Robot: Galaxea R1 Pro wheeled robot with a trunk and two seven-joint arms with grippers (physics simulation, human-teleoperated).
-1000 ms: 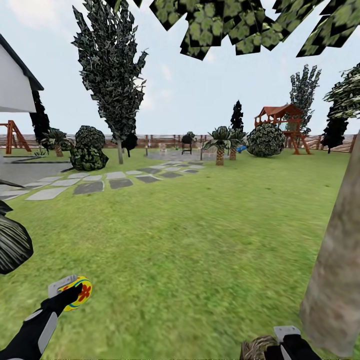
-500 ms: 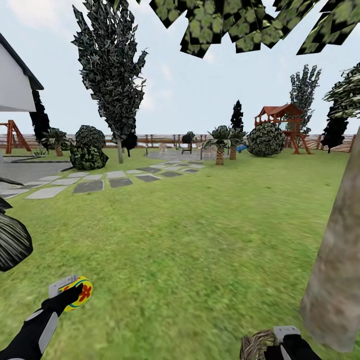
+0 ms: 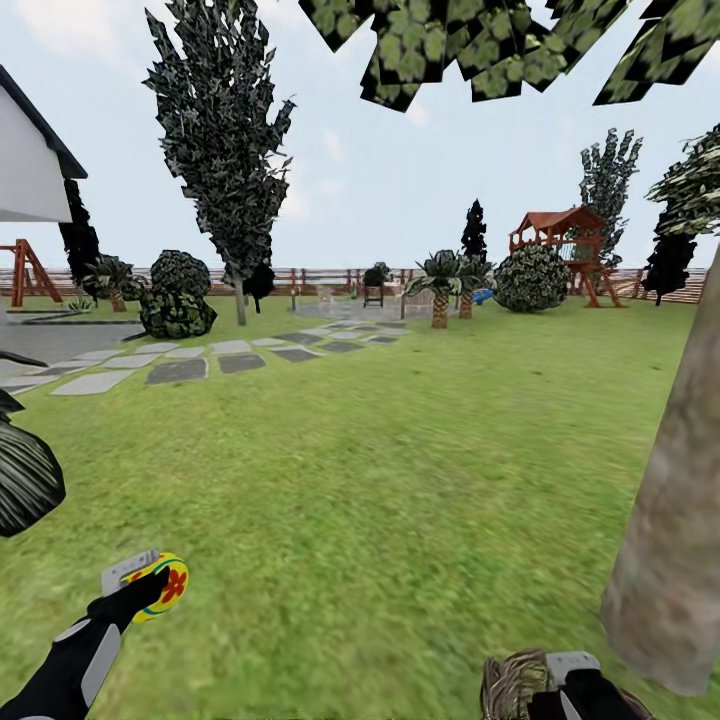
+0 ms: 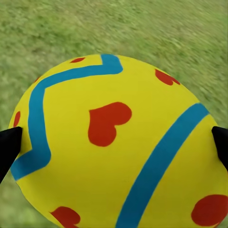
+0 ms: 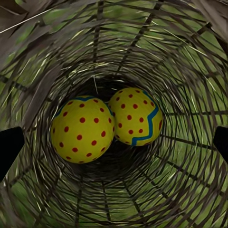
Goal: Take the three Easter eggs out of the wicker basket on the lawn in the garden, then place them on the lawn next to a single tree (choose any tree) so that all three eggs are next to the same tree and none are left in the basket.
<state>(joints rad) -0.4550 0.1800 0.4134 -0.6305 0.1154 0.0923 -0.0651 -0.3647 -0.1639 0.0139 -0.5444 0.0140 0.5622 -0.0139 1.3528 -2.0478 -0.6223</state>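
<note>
My left gripper [image 3: 150,585] is shut on a yellow Easter egg [image 3: 165,585] with blue zigzags and red marks, held low over the lawn [image 3: 400,480] at the lower left. Close up, the egg [image 4: 114,142] sits between both fingertips [image 4: 8,149]. My right gripper [image 3: 565,675] hangs at the mouth of the wicker basket [image 3: 510,685], at the foot of the tree trunk [image 3: 670,520]. Down inside the basket [image 5: 180,57] lie two more eggs, one red-spotted [image 5: 81,129] and one with a blue zigzag [image 5: 137,116]. The right fingers [image 5: 9,147] stand wide apart.
Grey stone slabs [image 3: 180,370] cross the grass at the left. A dark spiky plant [image 3: 25,480] juts in at the left edge. Far off stand a conifer [image 3: 225,150], shrubs [image 3: 530,280], a play tower [image 3: 560,240] and the fence [image 3: 320,278].
The whole view has shifted very slightly. A little more of the basket shows at the bottom edge. The left gripper still holds its egg in nearly the same place.
</note>
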